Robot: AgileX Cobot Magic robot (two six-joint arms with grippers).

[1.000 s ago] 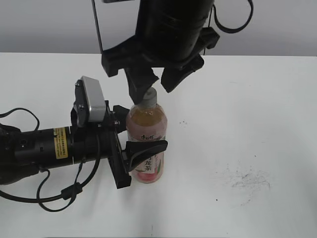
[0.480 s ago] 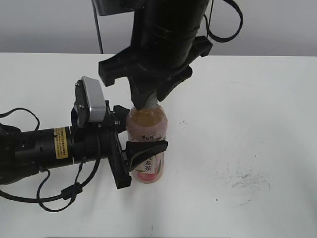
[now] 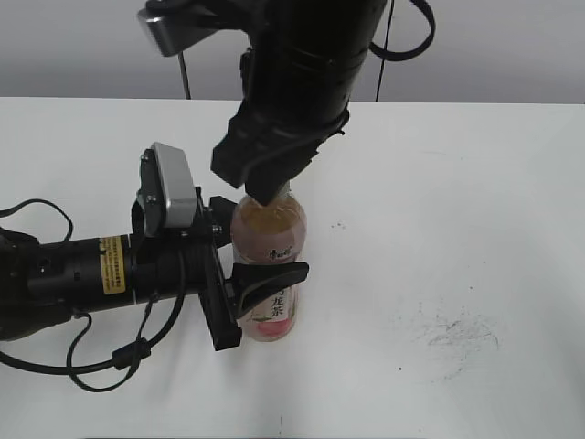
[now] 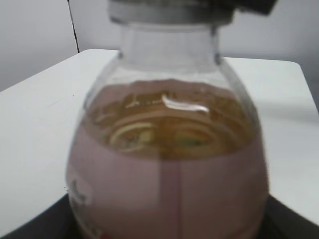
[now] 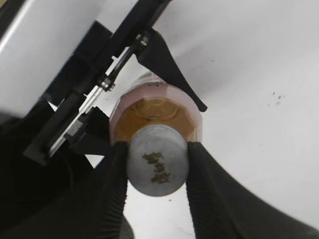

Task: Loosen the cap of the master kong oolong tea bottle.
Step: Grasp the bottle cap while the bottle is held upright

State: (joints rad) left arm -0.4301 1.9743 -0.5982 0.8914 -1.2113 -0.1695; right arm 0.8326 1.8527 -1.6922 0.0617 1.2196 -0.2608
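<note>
The slim clear plastic master kong oolong tea bottle (image 3: 269, 274) with amber-pink tea and a pink label stands upright on the white table (image 3: 457, 229), pinned at mid-body between the jaws of the black left gripper (image 3: 245, 291), which comes in sideways and is clenched on the bottle body, one jaw in front and one behind; judged purpose: hold the bottle from spinning while the top is turned. In the left wrist view the bottle shoulder fills the frame right in front of that pincer, so the grip sits low, below the neck. The black right gripper (image 5: 157, 167) hangs straight down over the bottle, its two dark fingers (image 5: 112, 189) pressed against opposite sides of the small round light-grey plastic cap (image 5: 157, 167), clamped on it; the cap's dark mark on top shows between them. Vertical approach lines the wrist axis with the cap axis, likely so a wrist roll unscrews it. Whether the cap is loose yet, cannot tell. Faint scuff marks (image 3: 452, 334) lie well off to the side of both pincers.
</note>
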